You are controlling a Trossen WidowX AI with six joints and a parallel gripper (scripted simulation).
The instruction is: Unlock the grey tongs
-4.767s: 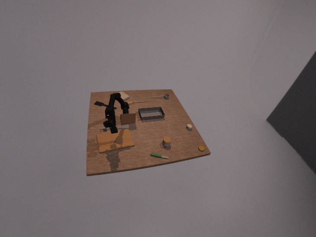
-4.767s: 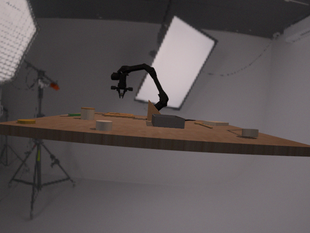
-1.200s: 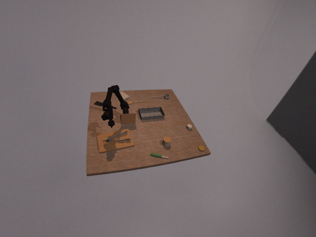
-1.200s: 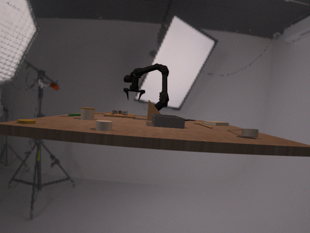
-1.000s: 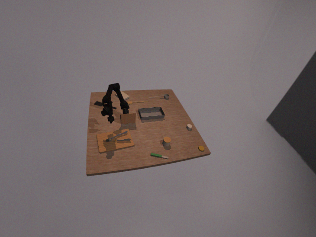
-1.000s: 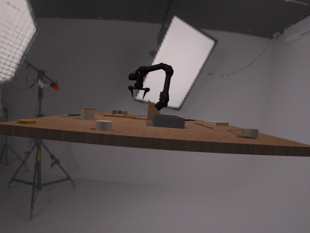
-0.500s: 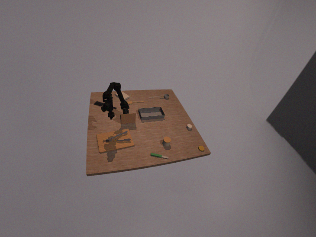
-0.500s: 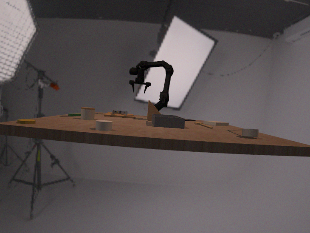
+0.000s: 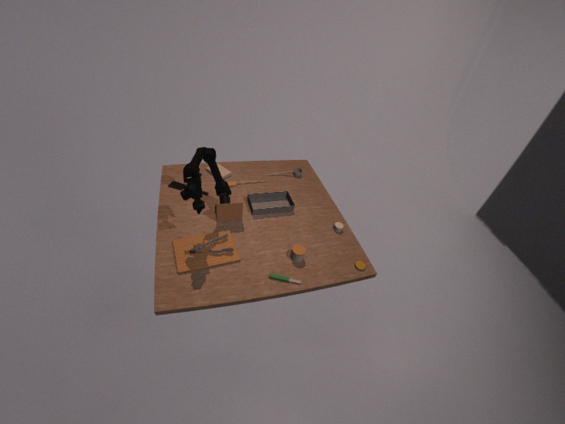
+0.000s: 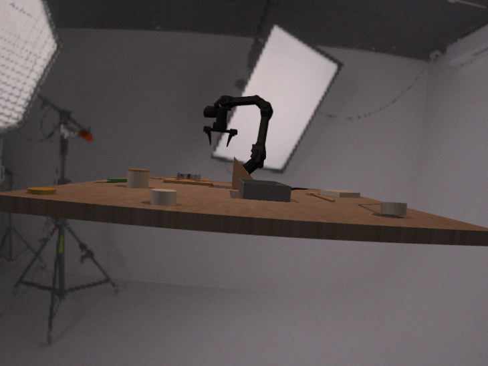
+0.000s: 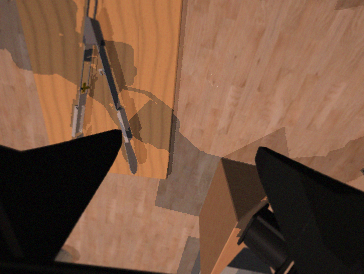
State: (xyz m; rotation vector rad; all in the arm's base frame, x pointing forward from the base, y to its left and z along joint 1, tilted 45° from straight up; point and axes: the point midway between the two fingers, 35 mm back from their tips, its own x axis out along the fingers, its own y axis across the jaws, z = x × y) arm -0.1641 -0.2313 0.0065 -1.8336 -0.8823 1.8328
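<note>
- The grey tongs (image 9: 210, 247) lie flat on the wooden board (image 9: 182, 261), their two arms spread apart in a V, nothing touching them.
- In the wrist view the tongs (image 11: 102, 82) run down the board (image 11: 145, 60), the hinge end at the top edge of the picture and the tips apart at the lower end.
- The jaws (image 10: 220, 137) hang high above the table (image 10: 252, 220), spread wide and released, with nothing between them.
- From the top view the jaws (image 9: 197, 207) sit over bare table (image 9: 282, 237) between the board and the arm's base, well apart from the tongs.
- The roasting tin (image 9: 270, 202) stands near the middle of the table with nothing across it.
- A brown wedge-shaped block (image 9: 229, 212) stands just beside the tin, between it and the jaws.
</note>
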